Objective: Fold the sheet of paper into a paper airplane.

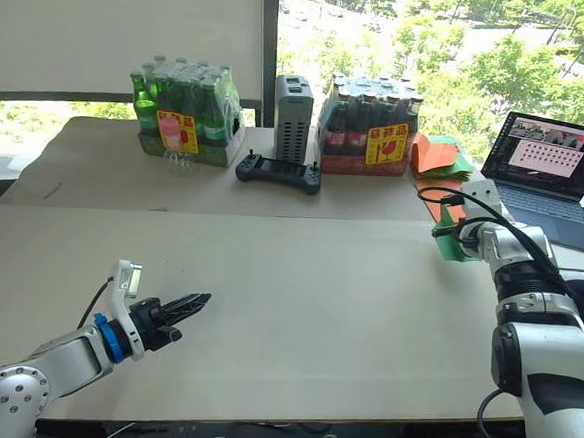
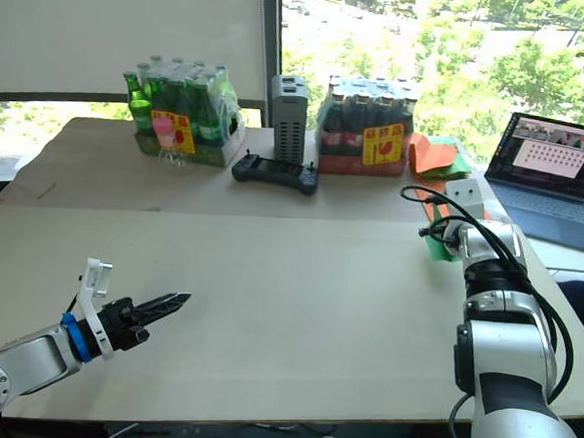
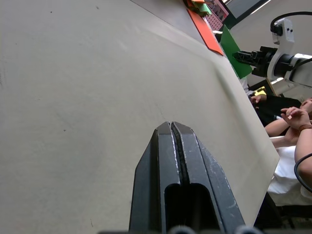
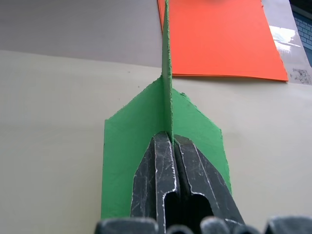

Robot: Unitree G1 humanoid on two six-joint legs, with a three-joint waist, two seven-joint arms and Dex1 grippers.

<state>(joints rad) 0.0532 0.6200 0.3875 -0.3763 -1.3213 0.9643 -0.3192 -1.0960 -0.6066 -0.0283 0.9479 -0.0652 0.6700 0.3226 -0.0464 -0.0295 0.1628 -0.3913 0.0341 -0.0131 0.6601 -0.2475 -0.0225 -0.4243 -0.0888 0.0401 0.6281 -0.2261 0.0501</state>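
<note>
The paper airplane [image 4: 146, 126] is bright green, and it sits at the right side of the big tan table [image 1: 296, 300], near the far edge of the front board. The right gripper [image 4: 171, 139] pinches it tight with both black fingers pressed together on the thin middle fold, so the fold stands up like a fin and the two wings spread flat to each side. I think it holds the fold this way to carry the plane and soon let it go. The nose looks pointed, so the folding seems nearly done or done. Just past the plane lies a flat orange sheet [image 4: 219, 39], close to the nose, which could get bumped if the plane slides forward. The left gripper [image 1: 188, 306] is well apart, low over the bare table on the left side, with its fingers closed together and nothing in them. It looks like it is just waiting. Farther back stand a pack of green bottles [image 1: 184, 111], a pack of dark bottles [image 1: 369, 124], a grey box [image 1: 292, 117] and a black game controller [image 1: 278, 171]. A pile of orange and green paper [image 1: 439, 154] lies near an open laptop [image 1: 546, 172]. A person's hand [image 3: 295, 117] shows beside the table's edge
</note>
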